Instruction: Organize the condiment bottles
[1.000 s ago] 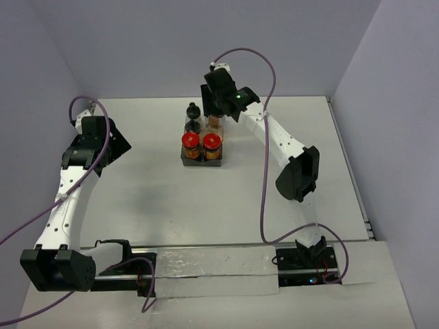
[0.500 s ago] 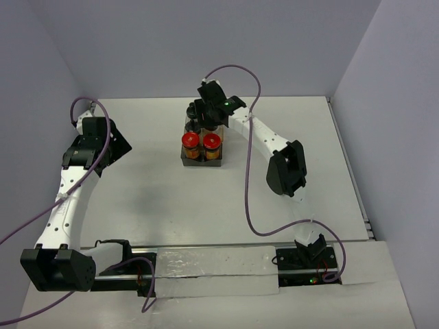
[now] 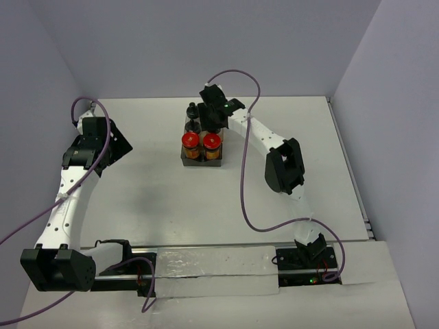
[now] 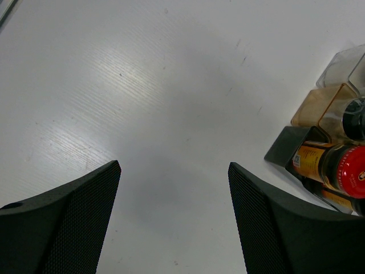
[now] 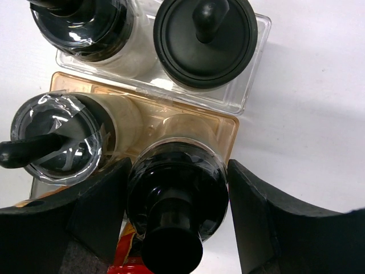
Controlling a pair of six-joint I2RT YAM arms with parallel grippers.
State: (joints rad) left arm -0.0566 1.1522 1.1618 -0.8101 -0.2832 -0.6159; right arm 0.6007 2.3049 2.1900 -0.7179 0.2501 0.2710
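Note:
Several condiment bottles stand in a sectioned tray [image 3: 221, 159] at the table's middle back. Two red-capped ones [image 3: 190, 142] [image 3: 212, 142] fill its near, dark section. In the right wrist view, two black-capped bottles [image 5: 80, 23] [image 5: 205, 40] stand in the clear section [image 5: 254, 74] and a third [image 5: 57, 145] in the amber section [image 5: 228, 128]. My right gripper [image 5: 178, 171] is shut on another black-capped bottle [image 5: 177, 188], upright over the amber section beside that third one. My left gripper [image 4: 174, 171] hangs open and empty over bare table, left of the tray, with a red-capped bottle [image 4: 342, 168] at the view's right edge.
The grey walls close off the table on three sides. The right arm's purple cable [image 3: 243, 178] loops over the table right of the tray. A white strip [image 3: 206, 267] and the arm bases lie along the near edge.
My right gripper has come down and a little left with the black-capped bottle, in beside the other bottles. The left arm has not moved.

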